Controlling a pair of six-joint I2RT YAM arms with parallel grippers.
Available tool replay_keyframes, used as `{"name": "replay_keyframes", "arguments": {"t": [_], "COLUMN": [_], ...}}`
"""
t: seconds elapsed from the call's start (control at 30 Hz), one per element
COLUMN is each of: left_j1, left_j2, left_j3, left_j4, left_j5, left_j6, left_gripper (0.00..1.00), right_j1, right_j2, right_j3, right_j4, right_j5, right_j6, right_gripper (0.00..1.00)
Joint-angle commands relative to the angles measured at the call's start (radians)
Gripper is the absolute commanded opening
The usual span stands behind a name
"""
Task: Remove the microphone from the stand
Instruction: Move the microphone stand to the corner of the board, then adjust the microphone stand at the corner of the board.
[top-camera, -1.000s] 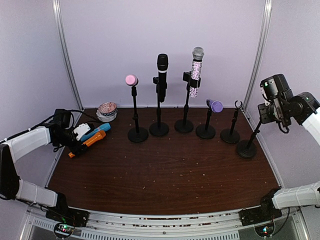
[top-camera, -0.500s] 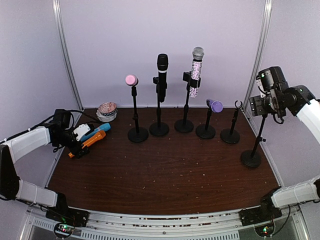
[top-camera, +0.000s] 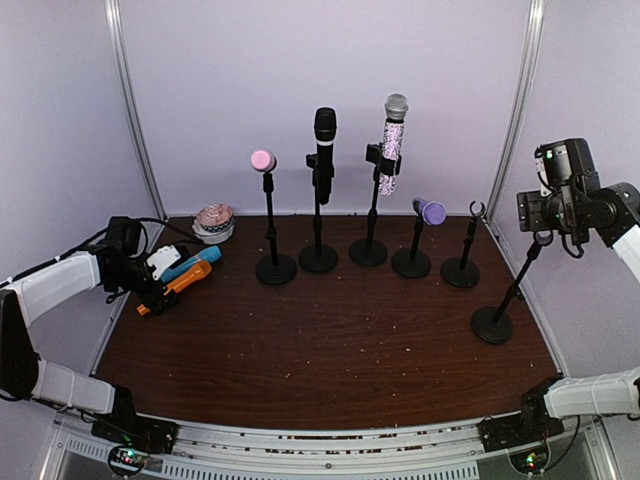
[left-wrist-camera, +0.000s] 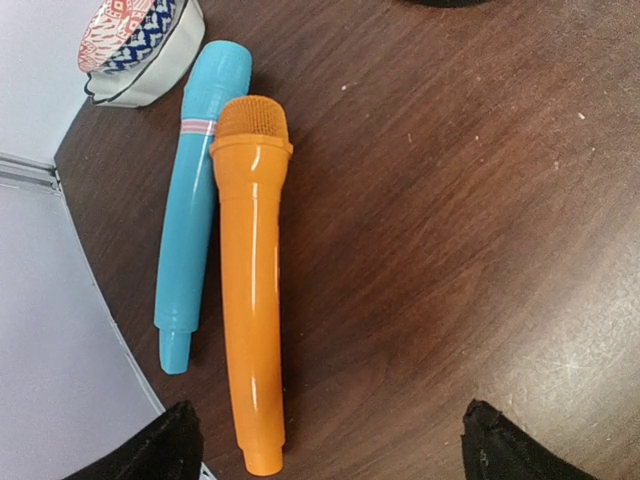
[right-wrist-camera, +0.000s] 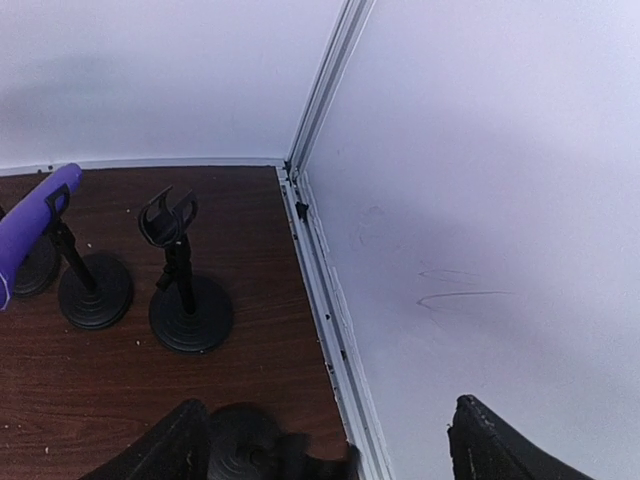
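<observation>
**A:** Top external view first: how do the arms sit?

**B:** The left arm (top-camera: 60, 280) reaches low toward the left edge of the frame, with its wrist close over the table (top-camera: 330, 340). The right arm (top-camera: 612, 215) is raised at the right edge. Its wrist bends down over the top of a tilted stand (top-camera: 514, 287), whose pole leans up and to the right.

**A:** And the claws?

**B:** The left wrist view shows the left gripper (left-wrist-camera: 325, 445) spread wide, tips at the bottom corners, gripping nothing. The right gripper (right-wrist-camera: 335, 435) is spread too. Whether it touches the tilted stand I cannot tell.

**A:** Where are the microphones?

**B:** The orange microphone (left-wrist-camera: 250, 290) and blue microphone (left-wrist-camera: 195, 200) lie side by side on the table, left of centre in the left wrist view. The orange one's handle end lies between the tips. From above, at centre frame, the pink-headed microphone (top-camera: 262, 160), black microphone (top-camera: 325, 135), glitter microphone (top-camera: 391, 150) and purple microphone (top-camera: 430, 211) sit on stands in a row. An empty stand (top-camera: 465, 255) is just right of them.
</observation>
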Motion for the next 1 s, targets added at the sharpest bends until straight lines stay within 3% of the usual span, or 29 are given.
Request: {"name": "replay_keyframes", "arguments": {"t": [0.0,0.27,0.4,0.53,0.73,0.97], "left_j1": [0.005,0.005,0.005,0.005,0.005,0.006], "left_j2": [-0.013,-0.007,-0.003,0.001,0.007,0.001], "left_j3": [0.026,0.03,0.035,0.034,0.034,0.024], "left_j4": [0.002,0.0,-0.005,-0.005,-0.002,0.002], "left_j5": [0.02,0.027,0.029,0.034,0.039,0.041], "left_j6": [-0.014,-0.022,-0.025,-0.026,-0.022,-0.021], "left_gripper": [0.92,0.91,0.91,0.91,0.91,0.91], "right_j1": [-0.006,-0.007,-0.006,-0.006,-0.008,-0.018], "right_j2": [-0.04,-0.084,-0.084,-0.108,-0.134,-0.06], "right_j3": [0.012,-0.017,-0.072,-0.209,-0.401,-0.481], "right_j4": [0.017,0.023,-0.002,0.0,0.071,0.175], "right_j5": [-0.003,-0.095,-0.117,-0.105,-0.058,-0.041], "right_j6": [0.04,0.083,0.132,0.208,0.284,0.31], "right_gripper": [0.82,0.72,0.82,0.99,1.0,0.96]}}
